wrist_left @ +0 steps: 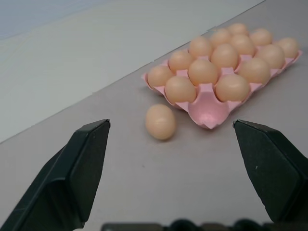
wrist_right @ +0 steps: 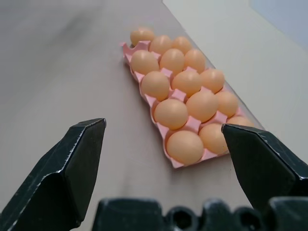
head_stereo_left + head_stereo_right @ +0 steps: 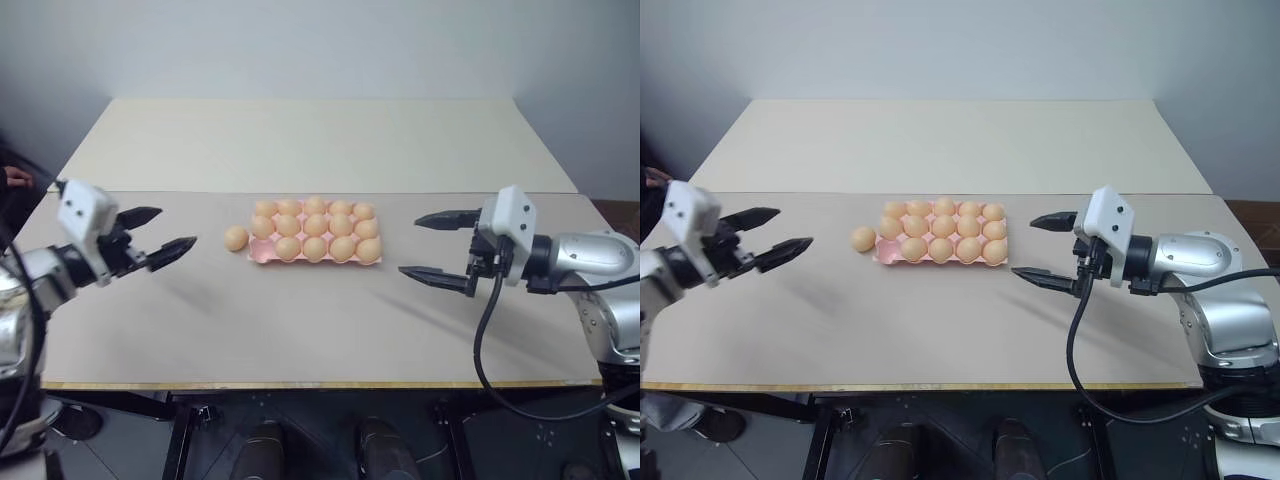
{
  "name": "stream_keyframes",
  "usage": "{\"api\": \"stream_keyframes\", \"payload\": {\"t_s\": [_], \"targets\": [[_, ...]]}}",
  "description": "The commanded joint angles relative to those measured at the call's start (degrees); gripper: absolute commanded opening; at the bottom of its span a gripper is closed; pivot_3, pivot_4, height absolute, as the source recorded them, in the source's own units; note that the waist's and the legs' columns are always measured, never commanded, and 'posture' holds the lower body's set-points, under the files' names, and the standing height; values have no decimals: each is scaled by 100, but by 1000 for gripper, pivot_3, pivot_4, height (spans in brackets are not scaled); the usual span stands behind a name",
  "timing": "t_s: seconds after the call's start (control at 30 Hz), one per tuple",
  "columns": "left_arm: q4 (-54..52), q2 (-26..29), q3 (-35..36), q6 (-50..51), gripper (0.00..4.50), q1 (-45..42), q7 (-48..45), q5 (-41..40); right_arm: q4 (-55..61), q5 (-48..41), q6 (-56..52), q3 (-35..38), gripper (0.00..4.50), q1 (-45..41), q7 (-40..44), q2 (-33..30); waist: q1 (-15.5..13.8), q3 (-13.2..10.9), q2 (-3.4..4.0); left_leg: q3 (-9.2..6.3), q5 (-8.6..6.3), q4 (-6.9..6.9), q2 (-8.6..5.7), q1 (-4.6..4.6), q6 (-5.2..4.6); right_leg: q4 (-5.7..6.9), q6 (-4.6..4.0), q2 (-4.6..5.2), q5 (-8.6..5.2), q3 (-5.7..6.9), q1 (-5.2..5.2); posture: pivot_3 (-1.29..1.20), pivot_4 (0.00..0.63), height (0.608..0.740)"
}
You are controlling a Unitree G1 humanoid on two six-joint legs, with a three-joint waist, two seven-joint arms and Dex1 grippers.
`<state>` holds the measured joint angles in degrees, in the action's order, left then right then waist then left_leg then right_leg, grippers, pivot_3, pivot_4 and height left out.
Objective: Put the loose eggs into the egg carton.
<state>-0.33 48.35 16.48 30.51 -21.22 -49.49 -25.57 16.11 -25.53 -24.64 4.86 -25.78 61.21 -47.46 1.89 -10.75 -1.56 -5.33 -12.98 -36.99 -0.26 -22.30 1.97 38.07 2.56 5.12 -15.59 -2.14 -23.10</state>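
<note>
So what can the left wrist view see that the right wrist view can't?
Left wrist view: the left gripper with open jaws, and the empty corner cup of the egg carton. Right wrist view: the right gripper with open jaws, and the carton's opposite end, full cups nearest. Shared: the pink carton packed with eggs, and the loose egg lying on the table; neither gripper holds anything.

Cups of the egg carton (image 3: 262,256) mostly hidden under eggs. Far rows in the left wrist view too crowded to count. Person's hand (image 3: 15,178) at nine o'clock cut off by the edge, under-table gear at six o'clock too dark to identify.
</note>
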Motion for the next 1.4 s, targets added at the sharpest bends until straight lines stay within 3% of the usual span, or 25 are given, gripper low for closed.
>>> {"api": "stream_keyframes", "payload": {"t_s": [0.03, 0.23, 0.4, 0.67, 0.77, 0.97, 1.03, 1.23, 1.4], "targets": [[718, -357, -621, 89, 4474, -623, 425, 473, 76, -39, 143, 37, 4500, -143, -2, 12, 5, 0, -1, 0, 0, 0, 0, -3, 0, -1, 0, 0, 0, 0, -3, 0, 150, 740], [2247, -1126, -1111, -477, 4474, -1602, 894, 1076, 218, -74, 92, 99, 4500, -96, -85, -3, 37, 0, -3, 0, 0, -8, 1, -13, 0, 3, -1, -2, 1, 1, -12, 0, 150, 740], [3279, -1418, -1250, -823, 4474, -2150, 1122, 1401, 306, -110, 37, 186, 4500, -21, -129, -56, 47, 1, -4, 0, 0, -9, 0, -13, 0, 3, 0, -1, 1, 1, -12, 0, 150, 740], [3991, -1618, -1430, -1101, 4474, -2374, 948, 1679, 403, -159, -2, 237, 4500, 44, -208, -108, 52, 1, -5, -1, 1, -11, -3, -12, 0, 5, 0, 1, 1, 0, -11, 0, 150, 740], [4105, -1643, -1426, -1079, 3867, -2433, 960, 1731, 405, -150, 8, 232, 4500, 34, -246, -98, 43, 1, -5, -1, 1, -15, -5, -13, 0, 5, 1, 3, 1, 0, -10, 0, 150, 740], [3995, -1553, -1310, -1122, 1964, -2355, 880, 1681, 404, -150, 12, 224, 4500, 39, -313, -89, 45, 1, -5, -1, 1, -15, -4, -13, 0, 4, 1, 3, 1, 0, -9, 0, 150, 740], [3828, -1469, -1294, -1164, 1607, -2267, 882, 1713, 410, -141, 23, 210, 4500, 46, -325, -79, 50, 1, -5, -1, 1, -15, -4, -13, 0, 4, 1, 3, 1, 0, -9, 0, 150, 740], [2140, -826, -1011, -1243, 1607, -1515, 126, 1300, 488, -156, 31, 266, 4500, 148, -363, -82, 69, 1, -5, -1, 1, -14, 2, -16, 0, 4, 1, -2, 1, -2, -16, 0, 150, 740], [1191, -769, -1069, -952, 1607, -1326, -500, 817, 465, -103, 92, 197, 4500, 159, -401, -41, -13, 2, -4, -1, 1, -23, -2, -14, 0, 5, 1, 3, 1, 0, -6, 0, 150, 740]]}}
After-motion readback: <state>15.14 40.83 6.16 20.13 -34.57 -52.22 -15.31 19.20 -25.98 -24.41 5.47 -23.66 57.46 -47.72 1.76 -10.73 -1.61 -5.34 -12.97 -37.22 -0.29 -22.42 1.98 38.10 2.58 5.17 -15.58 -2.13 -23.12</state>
